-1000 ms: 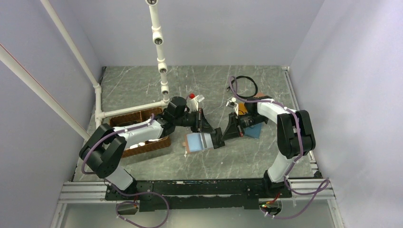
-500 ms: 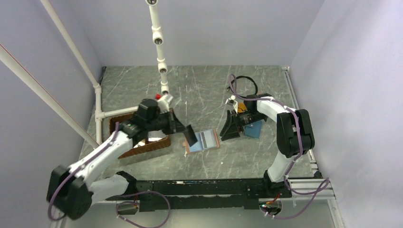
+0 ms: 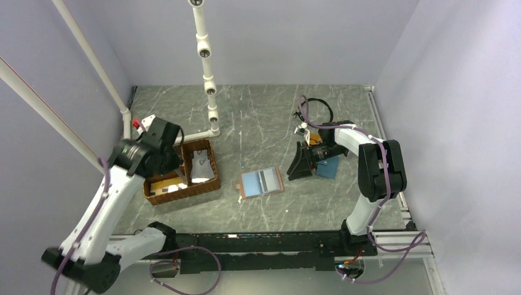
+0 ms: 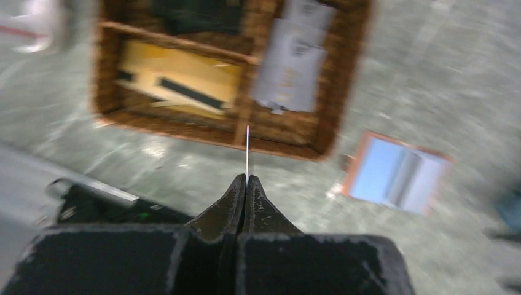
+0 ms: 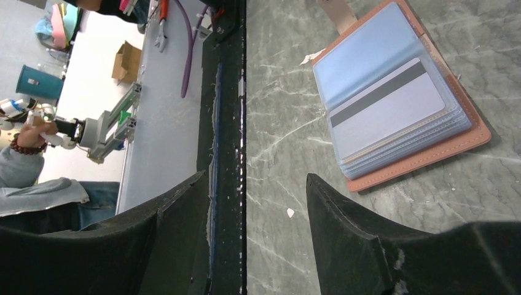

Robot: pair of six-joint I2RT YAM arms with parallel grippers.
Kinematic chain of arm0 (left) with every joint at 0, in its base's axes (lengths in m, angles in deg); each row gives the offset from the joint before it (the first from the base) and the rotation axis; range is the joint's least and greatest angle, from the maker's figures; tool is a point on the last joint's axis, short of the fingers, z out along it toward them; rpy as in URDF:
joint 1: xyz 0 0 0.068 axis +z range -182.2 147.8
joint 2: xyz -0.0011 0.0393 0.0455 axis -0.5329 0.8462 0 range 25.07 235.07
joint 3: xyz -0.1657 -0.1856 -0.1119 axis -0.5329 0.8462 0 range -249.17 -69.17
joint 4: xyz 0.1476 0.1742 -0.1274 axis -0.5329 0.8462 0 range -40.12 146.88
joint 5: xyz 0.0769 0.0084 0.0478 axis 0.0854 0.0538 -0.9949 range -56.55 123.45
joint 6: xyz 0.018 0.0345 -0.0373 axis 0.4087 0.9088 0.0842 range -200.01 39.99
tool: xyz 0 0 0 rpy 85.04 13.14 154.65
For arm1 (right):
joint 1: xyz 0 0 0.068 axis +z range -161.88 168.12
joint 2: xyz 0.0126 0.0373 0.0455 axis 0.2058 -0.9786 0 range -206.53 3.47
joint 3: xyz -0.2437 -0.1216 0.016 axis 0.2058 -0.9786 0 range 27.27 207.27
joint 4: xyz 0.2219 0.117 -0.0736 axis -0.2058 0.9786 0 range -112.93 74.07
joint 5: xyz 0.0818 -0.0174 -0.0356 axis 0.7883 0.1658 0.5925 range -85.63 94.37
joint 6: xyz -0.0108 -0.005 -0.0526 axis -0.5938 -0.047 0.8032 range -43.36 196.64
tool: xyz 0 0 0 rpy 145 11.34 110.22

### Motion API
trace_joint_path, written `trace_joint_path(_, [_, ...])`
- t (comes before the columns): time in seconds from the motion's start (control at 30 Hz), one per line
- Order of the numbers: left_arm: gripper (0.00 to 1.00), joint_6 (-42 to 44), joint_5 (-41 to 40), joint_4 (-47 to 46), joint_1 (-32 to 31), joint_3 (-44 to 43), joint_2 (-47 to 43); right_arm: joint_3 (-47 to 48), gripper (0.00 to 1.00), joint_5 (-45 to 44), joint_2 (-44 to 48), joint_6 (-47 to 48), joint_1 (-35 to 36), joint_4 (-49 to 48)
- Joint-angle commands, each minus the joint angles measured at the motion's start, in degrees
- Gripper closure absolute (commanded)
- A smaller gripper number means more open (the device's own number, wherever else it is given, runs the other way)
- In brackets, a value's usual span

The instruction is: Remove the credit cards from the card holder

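The salmon-pink card holder (image 3: 261, 182) lies open on the table, light-blue pockets up. In the right wrist view the card holder (image 5: 393, 92) shows a grey credit card (image 5: 393, 114) with a black stripe in its right half. My left gripper (image 4: 247, 179) is shut on a thin credit card (image 4: 247, 147) seen edge-on, held above the wicker basket (image 4: 289, 144). In the top view the left gripper (image 3: 172, 161) hangs over that basket (image 3: 212, 181). My right gripper (image 3: 299, 166) stands open just right of the holder, nothing between its fingers (image 5: 344, 215).
A grey card (image 4: 292, 67) and a yellow item (image 4: 178, 77) lie in the basket's compartments. A teal wallet (image 3: 329, 167) and an orange wallet (image 3: 316, 140) sit under the right arm. A black cable loop (image 3: 316, 110) lies behind. White pipes (image 3: 209, 80) stand at left.
My left arm swung from the card holder leftward to above the basket, carrying a card. The right gripper opened and stayed beside the holder.
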Motion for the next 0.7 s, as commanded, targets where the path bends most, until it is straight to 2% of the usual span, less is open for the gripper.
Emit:
trace_joint_path(0.0, [1.0,-8.2,-21.0,25.2,0.2,-4.0,12.5,1.0,0.37,0.7,0.6,1.8,0.0,-0.4])
trace_joint_path(0.1, [1.0,-4.8,-25.5,22.3,0.2,-3.6,16.9,0.7,0.37,0.6,0.9,1.4,-0.1,-0.8])
trace_joint_path(0.3, [1.0,13.6,-27.2,2.9,0.2,0.0,16.4,-0.1,0.37,0.1,2.3,0.7,-0.1,-1.8])
trace_joint_path(0.4, [1.0,23.5,-24.8,-6.2,0.1,3.5,15.3,-0.2,0.37,0.0,2.5,0.5,-0.2,-2.0])
trace_joint_path(0.5, [1.0,34.6,-17.3,-12.9,0.2,7.7,14.6,0.0,0.37,0.0,2.2,1.3,-0.5,-1.3])
trace_joint_path(0.6, [1.0,39.3,-12.7,-16.2,0.3,8.8,14.1,-0.1,0.37,-0.1,2.4,1.6,-0.6,-1.2])
trace_joint_path(0.67, [1.0,41.5,-12.9,-18.4,0.3,9.4,13.5,-0.1,0.37,0.0,2.3,1.8,-0.7,-1.0])
